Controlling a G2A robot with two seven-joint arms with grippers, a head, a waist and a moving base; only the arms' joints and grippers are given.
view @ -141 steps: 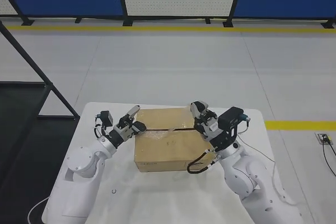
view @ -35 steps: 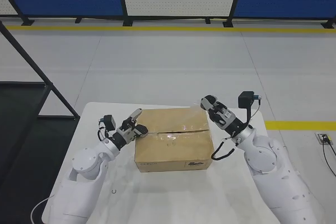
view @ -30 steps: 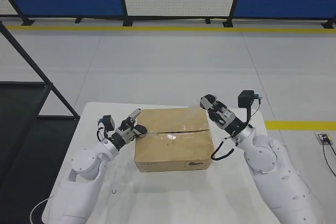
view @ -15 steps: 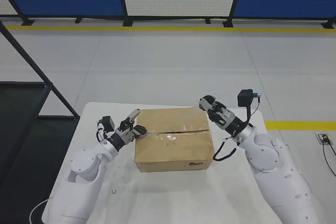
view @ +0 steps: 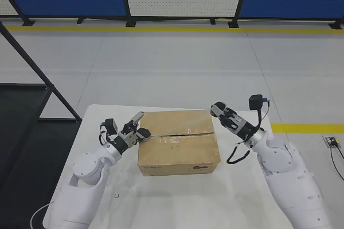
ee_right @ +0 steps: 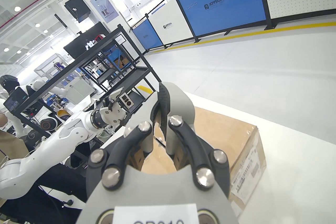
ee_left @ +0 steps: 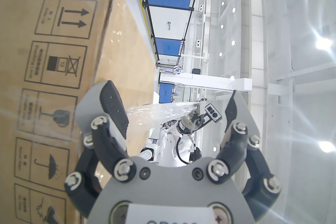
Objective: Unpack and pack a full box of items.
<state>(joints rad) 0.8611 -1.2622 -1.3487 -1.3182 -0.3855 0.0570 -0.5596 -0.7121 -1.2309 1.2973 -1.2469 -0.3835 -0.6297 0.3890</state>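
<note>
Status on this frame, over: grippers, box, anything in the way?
Left gripper open beside box. Right gripper shut on tape strip, lifted off the top. Box closed. No obstruction seen.

The box (view: 178,143) is matt brown cardboard with black print. Its top seam carries glossy clear tape (ee_left: 162,110), and a crinkled, translucent strip of this tape is pinched in my right gripper (ee_right: 160,93) at the box's 2 o'clock. At 9 o'clock, my left gripper (ee_left: 172,99) has matt grey fingers (ee_left: 86,107), black ribbed rubber-like pads (ee_left: 114,109) and bright metal screws (ee_left: 123,170). The table (view: 178,194) is smooth matt white.
</note>
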